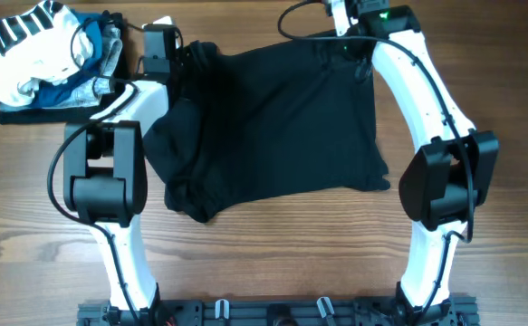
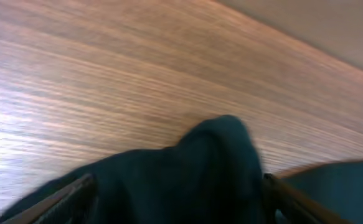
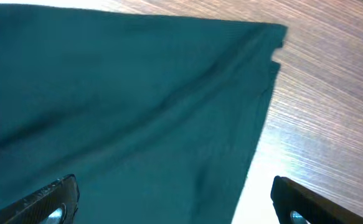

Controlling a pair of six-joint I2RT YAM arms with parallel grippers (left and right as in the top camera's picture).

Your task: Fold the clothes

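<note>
1. Wooden table, light-brown grain; you have both arms reaching to its far side.
2. Your task item, the black shirt-like garment, lies mid-table between the arms. Most of it is spread roughly flat, and its left part is bunched into rumpled folds.
3. Your left gripper sits at the garment's far-left corner. Its fingers are spread wide, with a hump of the black fabric rising between them. The fabric isn't pinched.
4. Your right gripper is at the garment's far-right corner. Its jaws are wide apart and hold nothing, with flat fabric and its hemmed edge just ahead.
5. A stack of other garments (white with black stripes, blue, grey) sits at the far-left table corner, apart from the black one.
</note>
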